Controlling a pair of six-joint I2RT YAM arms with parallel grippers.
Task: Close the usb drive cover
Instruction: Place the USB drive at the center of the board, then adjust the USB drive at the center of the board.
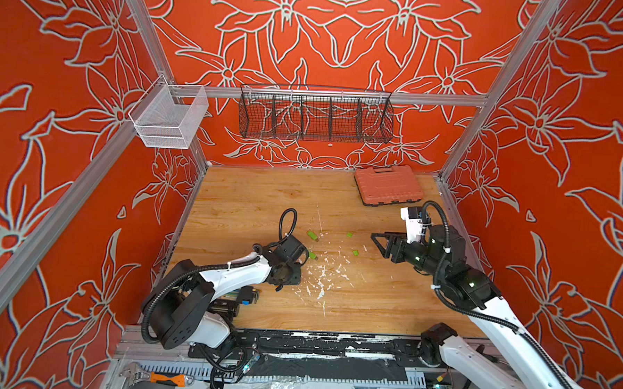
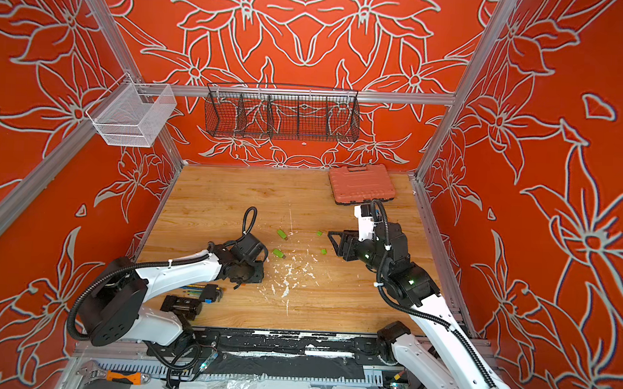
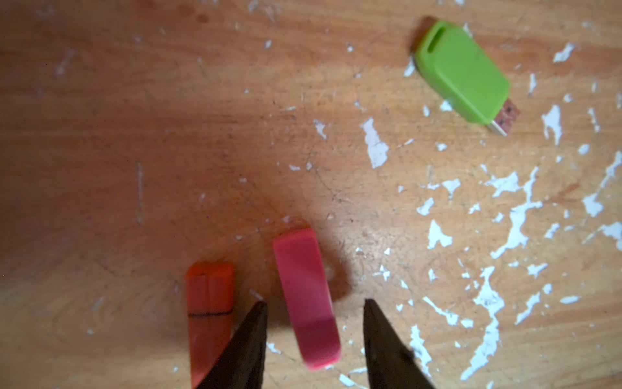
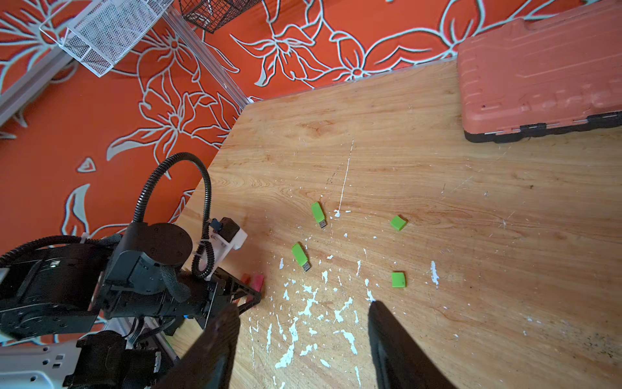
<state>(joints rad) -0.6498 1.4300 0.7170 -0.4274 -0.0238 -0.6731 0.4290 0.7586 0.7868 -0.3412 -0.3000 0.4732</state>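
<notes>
While pink drive (image 3: 306,299) lies loose between parted jaws of left gripper (image 3: 314,303), right gripper (image 4: 303,307) is held wide, empty; green drive (image 3: 462,72) judged next, green cap (image 4: 398,280) alignment needed.

A green usb drive (image 4: 318,214) and a second usb drive (image 4: 300,256), both with plugs bared, are seen lying on the scuffed wooden table (image 4: 437,161), apart from a loose green cover (image 4: 398,223) and a second cover (image 4: 398,280), with the right gripper (image 4: 303,340) held over it, jaws parted.
</notes>
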